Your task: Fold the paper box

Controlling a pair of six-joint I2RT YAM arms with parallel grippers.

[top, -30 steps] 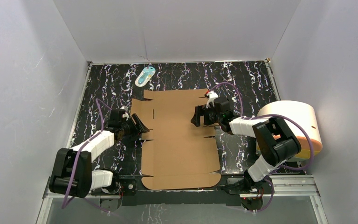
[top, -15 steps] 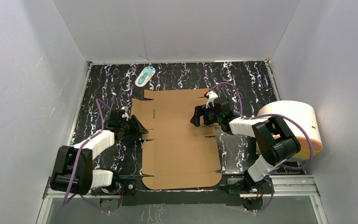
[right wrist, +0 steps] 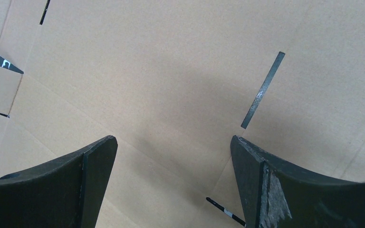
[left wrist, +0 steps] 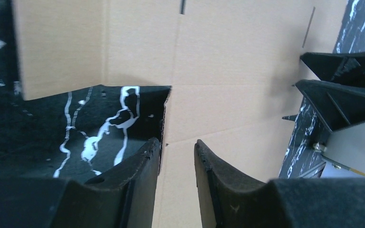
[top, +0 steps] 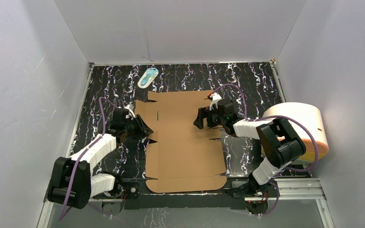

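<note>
Cardboard, plain brown and corrugated: the die-cut paper box (top: pixel 183 142) lies flat as a sheet in the middle of the black, white-veined table (top: pixel 109 90). At its left edge, beside a notch, the left gripper (left wrist: pixel 177 145) has its fingers narrowly apart. I think it should take the side flap there and lift it along the crease. The right gripper (right wrist: pixel 173 140), wide apart over the sheet, could press the panel down. Plain white walls (top: pixel 195 28) enclose the table.

Brown paper box (top: pixel 183 140) — unfolded, flat on table.
</note>
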